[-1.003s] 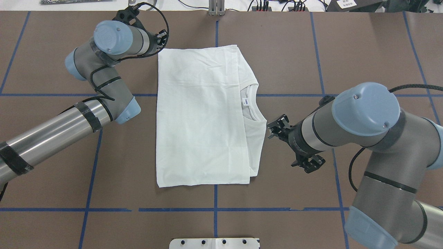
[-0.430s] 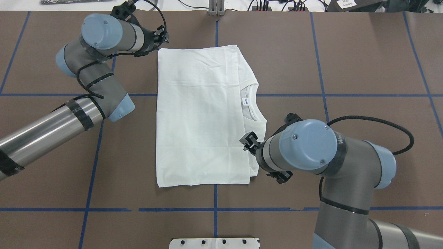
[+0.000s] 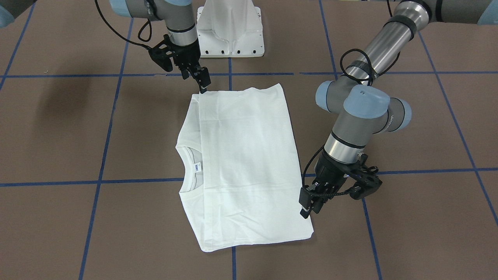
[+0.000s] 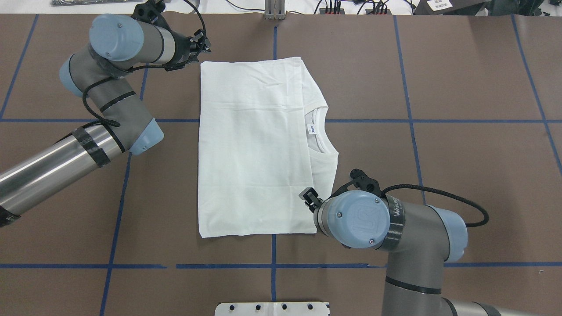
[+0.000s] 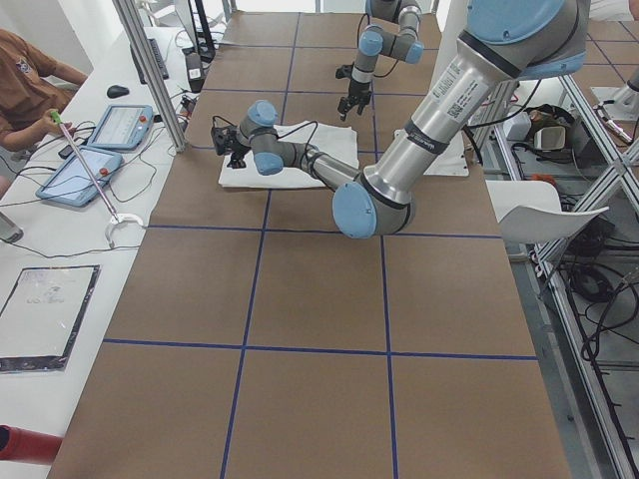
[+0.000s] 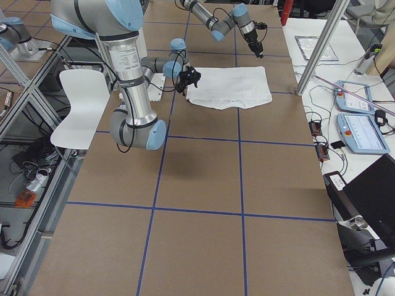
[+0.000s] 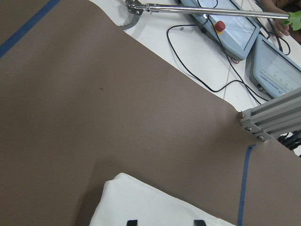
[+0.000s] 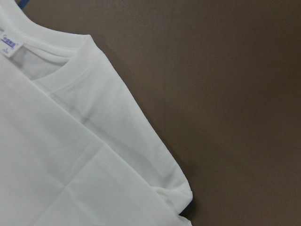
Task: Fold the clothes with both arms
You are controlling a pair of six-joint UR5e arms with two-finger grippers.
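The clothes are one white shirt [image 4: 254, 149], folded into a rectangle and lying flat on the brown table. Its ribbed collar [image 4: 318, 131] and small neck label [image 3: 197, 167] show at one side. My left gripper [image 3: 310, 208] stands just above the shirt's far corner. In the left wrist view its fingertips [image 7: 132, 222] are spread open over that corner [image 7: 155, 207], holding nothing. My right gripper [image 3: 202, 83] points down at the corner nearest my base, with its fingers looking parted. The right wrist view shows cloth, collar and bare table.
The white pedestal base [image 3: 229, 29] stands at the table's near edge. Blue tape lines [image 4: 272, 265] grid the brown cover. A side table beyond the far edge carries tablets [image 5: 110, 125] and cables, with a person [image 5: 20, 70] seated there.
My right arm has swung in from the right and now hangs over the shirt's near right corner. My left arm has shifted slightly leftward at the far corner. The shirt has not moved.
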